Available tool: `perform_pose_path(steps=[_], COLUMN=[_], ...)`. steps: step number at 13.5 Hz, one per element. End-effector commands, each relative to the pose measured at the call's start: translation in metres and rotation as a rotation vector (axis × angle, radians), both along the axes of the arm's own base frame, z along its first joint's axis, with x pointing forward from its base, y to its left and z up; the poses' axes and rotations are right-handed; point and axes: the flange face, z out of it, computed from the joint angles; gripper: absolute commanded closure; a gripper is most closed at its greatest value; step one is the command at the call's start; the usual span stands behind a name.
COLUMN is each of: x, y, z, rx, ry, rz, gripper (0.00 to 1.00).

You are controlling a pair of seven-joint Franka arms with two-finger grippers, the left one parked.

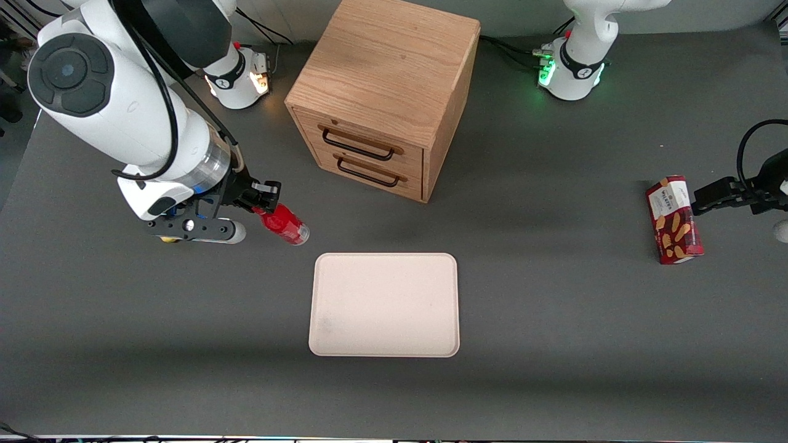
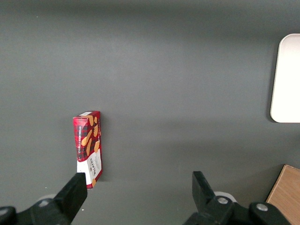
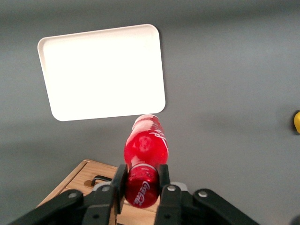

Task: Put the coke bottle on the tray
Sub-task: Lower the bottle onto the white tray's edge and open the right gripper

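My right gripper (image 1: 266,207) is shut on the coke bottle (image 1: 284,224), a small slim red bottle with a silvery base. It holds the bottle tilted above the table, a little farther from the front camera than the tray (image 1: 385,304) and toward the working arm's end. In the right wrist view the two fingers (image 3: 163,174) clamp the bottle (image 3: 145,149) near its cap end, and the pale cream tray (image 3: 103,70) lies bare.
A wooden two-drawer cabinet (image 1: 385,92) stands farther from the front camera than the tray. A red biscuit box (image 1: 675,219) lies toward the parked arm's end. A small yellow object (image 3: 296,122) lies on the table near the working arm.
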Motion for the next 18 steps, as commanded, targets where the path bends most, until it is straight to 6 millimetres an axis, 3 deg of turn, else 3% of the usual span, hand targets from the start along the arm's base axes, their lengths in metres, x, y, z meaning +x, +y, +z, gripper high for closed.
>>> perform_pose_path(steps=[1,5,10,14,18], x=[0.007,0.030,0.058,0.069,0.073], y=[0.013,0.016,0.028,0.050,0.055], z=[-0.002,-0.043,-0.110,-0.161,-0.203], rx=[0.022,0.017,-0.011,-0.076,-0.074], ry=[-0.030,-0.021,-0.050,-0.097,-0.097], rz=[-0.024,-0.038,-0.050,-0.015,-0.032], gripper=[1.00,1.00,1.00,1.00,1.00])
